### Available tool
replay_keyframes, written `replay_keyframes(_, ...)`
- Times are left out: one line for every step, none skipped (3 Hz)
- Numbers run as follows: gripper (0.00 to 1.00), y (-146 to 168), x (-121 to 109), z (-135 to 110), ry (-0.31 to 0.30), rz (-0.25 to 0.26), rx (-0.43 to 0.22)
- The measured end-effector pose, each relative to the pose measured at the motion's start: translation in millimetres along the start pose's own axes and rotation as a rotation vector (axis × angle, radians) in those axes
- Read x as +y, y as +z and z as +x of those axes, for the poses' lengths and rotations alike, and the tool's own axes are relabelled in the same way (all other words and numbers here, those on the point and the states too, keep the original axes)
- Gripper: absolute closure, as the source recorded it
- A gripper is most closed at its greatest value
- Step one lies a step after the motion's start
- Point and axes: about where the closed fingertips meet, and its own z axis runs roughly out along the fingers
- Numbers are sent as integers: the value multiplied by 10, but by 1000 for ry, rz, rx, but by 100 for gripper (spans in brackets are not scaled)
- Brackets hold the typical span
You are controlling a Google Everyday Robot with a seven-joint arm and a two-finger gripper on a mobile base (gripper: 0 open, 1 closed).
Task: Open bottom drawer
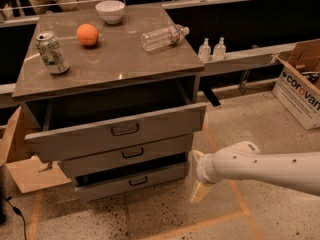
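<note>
Claw (pixel 196 176), spread and empty, low beside the counter's (pixel 120 59) front right corner, just right of the bottom drawer (pixel 132 182). Bottom drawer slightly pulled out; top drawer (pixel 120 131) pulled farther. On the counter: can (pixel 51 53) at left edge, bottle (pixel 162 36) lying toward the far right corner.

The white arm (pixel 270 166) reaches in from the right edge of the view, lying low and nearly level; its rounded wrist (pixel 220 166) tapers leftward; the gripper (pixel 194 177) sits at the arm's left end, below mid-view; its two cream fingers (pixel 200 191) stand apart, one above the other, clasping nothing.
</note>
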Motion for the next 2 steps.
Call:
replay_keyframes(0, 447, -288, -26, -5, 76, -28)
replay_keyframes(0, 947, -503, -104, -66, 90, -32)
